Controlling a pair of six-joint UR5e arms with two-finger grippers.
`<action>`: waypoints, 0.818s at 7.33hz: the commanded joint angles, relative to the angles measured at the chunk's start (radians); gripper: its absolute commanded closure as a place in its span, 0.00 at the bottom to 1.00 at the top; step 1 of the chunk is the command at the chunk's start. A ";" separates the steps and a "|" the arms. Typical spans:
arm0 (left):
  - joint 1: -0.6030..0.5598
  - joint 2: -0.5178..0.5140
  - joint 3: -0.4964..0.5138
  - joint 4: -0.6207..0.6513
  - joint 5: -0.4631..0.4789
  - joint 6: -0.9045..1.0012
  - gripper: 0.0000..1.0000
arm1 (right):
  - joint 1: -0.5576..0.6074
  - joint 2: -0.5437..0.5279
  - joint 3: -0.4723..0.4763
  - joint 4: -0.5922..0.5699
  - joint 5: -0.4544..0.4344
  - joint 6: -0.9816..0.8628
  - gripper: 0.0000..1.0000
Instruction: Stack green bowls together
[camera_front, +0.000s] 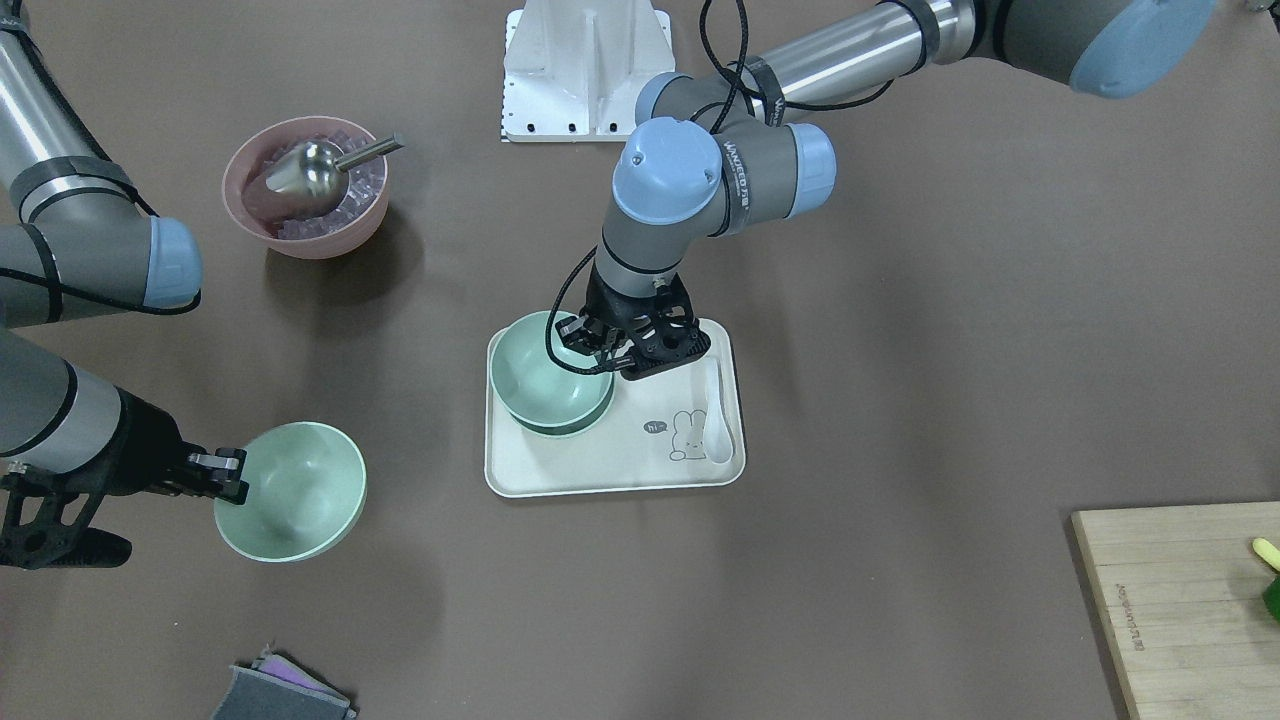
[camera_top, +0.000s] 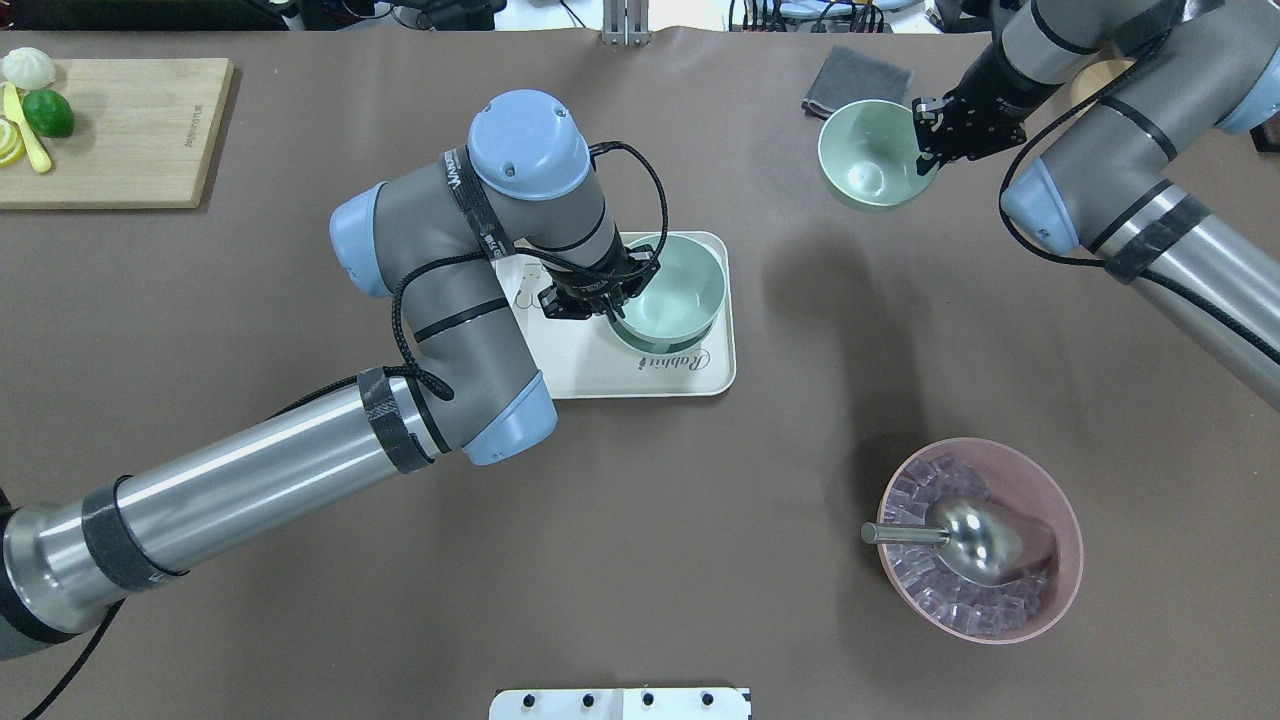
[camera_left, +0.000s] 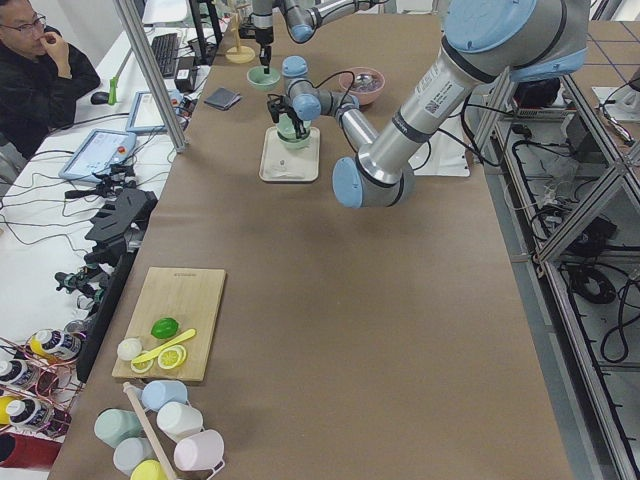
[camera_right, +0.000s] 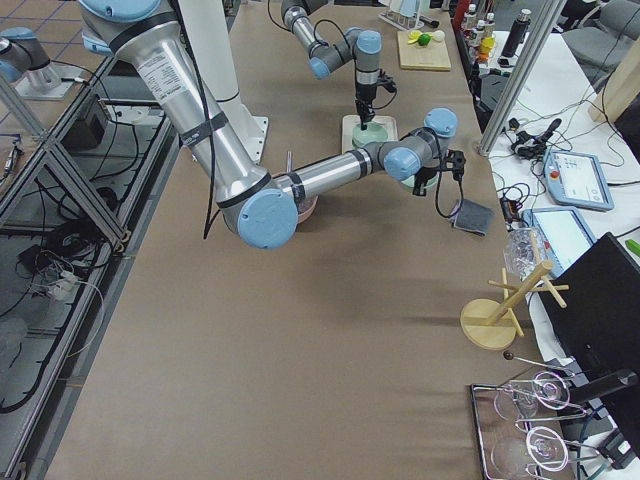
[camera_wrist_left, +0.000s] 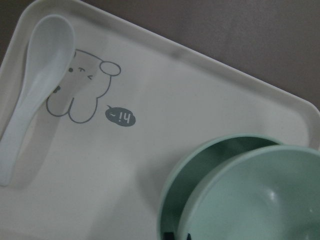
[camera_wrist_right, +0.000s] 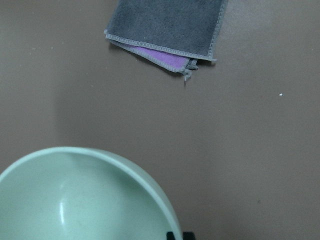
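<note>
Overhead exterior: left jaws closed on the rim of the upper bowl (camera_top: 680, 285), nested askew in the lower bowl (camera_wrist_left: 200, 162) on the tray (camera_top: 600, 378); right jaws pinch the third bowl (camera_top: 865, 155), tilted, at the tray's 2 o'clock, where a rim-only grip risks slippage during transfer.

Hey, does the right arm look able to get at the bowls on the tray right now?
Probably not yet: the left gripper grips the upper bowl on the tray, blocking the stack, and the right gripper is shut on the third bowl.
</note>
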 joint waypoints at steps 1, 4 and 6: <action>0.002 -0.001 0.006 -0.022 0.068 0.006 0.02 | 0.000 0.003 0.002 0.001 0.000 0.000 1.00; -0.015 0.009 -0.048 0.004 0.067 0.010 0.02 | -0.002 0.010 0.024 -0.001 0.009 0.038 1.00; -0.133 0.094 -0.180 0.112 -0.062 0.147 0.02 | -0.030 0.062 0.035 -0.001 0.009 0.127 1.00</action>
